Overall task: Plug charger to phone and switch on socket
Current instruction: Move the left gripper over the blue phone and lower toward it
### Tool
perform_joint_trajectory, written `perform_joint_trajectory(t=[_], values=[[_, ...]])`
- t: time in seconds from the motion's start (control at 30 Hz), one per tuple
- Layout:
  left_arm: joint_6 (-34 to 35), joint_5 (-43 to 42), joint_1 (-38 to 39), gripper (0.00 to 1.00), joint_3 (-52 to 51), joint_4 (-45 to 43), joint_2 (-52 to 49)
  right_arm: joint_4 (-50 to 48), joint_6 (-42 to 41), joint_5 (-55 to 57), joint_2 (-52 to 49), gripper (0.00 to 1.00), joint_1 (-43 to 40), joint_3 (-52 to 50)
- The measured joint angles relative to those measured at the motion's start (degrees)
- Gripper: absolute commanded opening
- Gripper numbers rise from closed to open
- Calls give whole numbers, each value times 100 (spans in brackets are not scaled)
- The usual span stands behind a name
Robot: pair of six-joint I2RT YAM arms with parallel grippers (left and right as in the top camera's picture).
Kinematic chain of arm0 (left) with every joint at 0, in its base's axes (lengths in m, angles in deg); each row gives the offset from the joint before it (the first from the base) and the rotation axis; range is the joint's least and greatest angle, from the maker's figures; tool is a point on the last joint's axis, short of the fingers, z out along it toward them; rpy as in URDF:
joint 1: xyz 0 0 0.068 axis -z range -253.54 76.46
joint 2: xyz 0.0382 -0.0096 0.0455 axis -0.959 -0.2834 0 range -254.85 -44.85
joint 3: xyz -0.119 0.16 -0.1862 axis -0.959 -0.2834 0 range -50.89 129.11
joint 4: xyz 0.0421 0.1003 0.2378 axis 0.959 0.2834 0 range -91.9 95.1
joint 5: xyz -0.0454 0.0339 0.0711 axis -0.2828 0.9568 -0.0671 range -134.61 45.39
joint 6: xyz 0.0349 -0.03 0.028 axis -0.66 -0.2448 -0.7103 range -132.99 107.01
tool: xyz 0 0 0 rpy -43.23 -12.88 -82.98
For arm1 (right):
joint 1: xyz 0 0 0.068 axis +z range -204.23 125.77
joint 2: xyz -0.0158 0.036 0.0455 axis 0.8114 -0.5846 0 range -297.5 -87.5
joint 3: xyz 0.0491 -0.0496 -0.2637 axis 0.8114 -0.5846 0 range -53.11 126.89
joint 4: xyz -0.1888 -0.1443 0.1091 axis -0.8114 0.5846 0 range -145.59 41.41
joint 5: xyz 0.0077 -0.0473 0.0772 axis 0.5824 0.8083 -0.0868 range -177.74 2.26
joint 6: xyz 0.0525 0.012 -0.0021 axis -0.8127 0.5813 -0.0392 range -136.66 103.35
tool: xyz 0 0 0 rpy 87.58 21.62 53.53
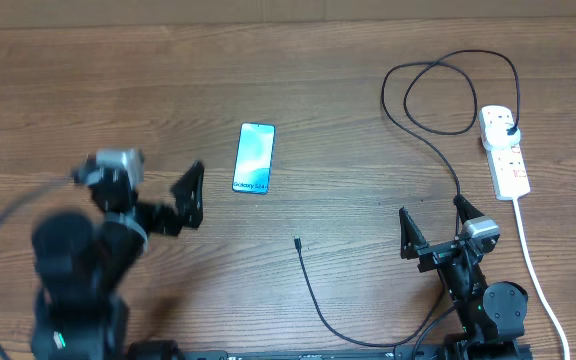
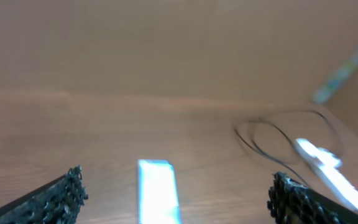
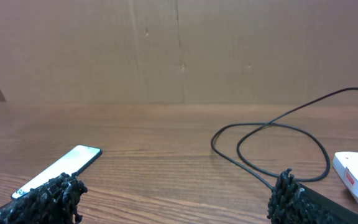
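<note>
The phone [image 1: 254, 158] lies flat on the wooden table, light blue screen up. The charger [image 1: 313, 290] is a thin black cable. Its loose tip rests on the table below and right of the phone, and its black plug sits in the white socket [image 1: 506, 160] at the far right. My left gripper [image 1: 190, 197] is open, just left of the phone and holding nothing. The blurred left wrist view shows the phone [image 2: 158, 193] ahead between the open jaws [image 2: 179, 191]. My right gripper [image 1: 436, 224] is open and holds nothing, with the cable loops [image 3: 278, 137], phone [image 3: 61, 169] and socket [image 3: 356, 171] ahead of it [image 3: 178, 190].
The socket's white cord [image 1: 540, 280] trails down the right side to the table's front edge, beside my right arm. The black cable loops widely at the back right [image 1: 438, 95]. A brown cardboard wall [image 3: 179, 50] stands behind the table.
</note>
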Motion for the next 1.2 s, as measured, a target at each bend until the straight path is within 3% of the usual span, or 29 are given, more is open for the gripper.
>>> perform_joint_trajectory(t=[0.17, 0.37, 0.43, 0.5, 0.53, 0.63, 0.8, 1.07, 1.2], values=[[22, -1248, 0, 100, 1294, 361, -1670, 2, 0, 2, 0, 100, 0, 0], [267, -2592, 0, 100, 1495, 184, -2874, 0, 0, 0, 0, 100, 0, 0], [474, -2844, 0, 80, 1495, 188, -3169, 7, 2, 0, 0, 100, 0, 0], [595, -3060, 2, 38, 1495, 205, -3410, 4, 0, 2, 0, 100, 0, 0], [621, -3112, 7, 29, 1495, 225, -3477, 2, 2, 2, 0, 100, 0, 0], [649, -3147, 105, 20, 1495, 378, -3689, 0, 2, 0, 0, 100, 0, 0], [693, -2317, 675, 25, 1497, 866, -3919, 0, -2, 2, 0, 100, 0, 0], [785, 365, 2061, 47, 1497, 1237, -3969, 2, 0, 2, 0, 100, 0, 0], [761, 1274, 2529, 55, 1497, 1327, -4022, 2, 0, 0, 0, 100, 0, 0]])
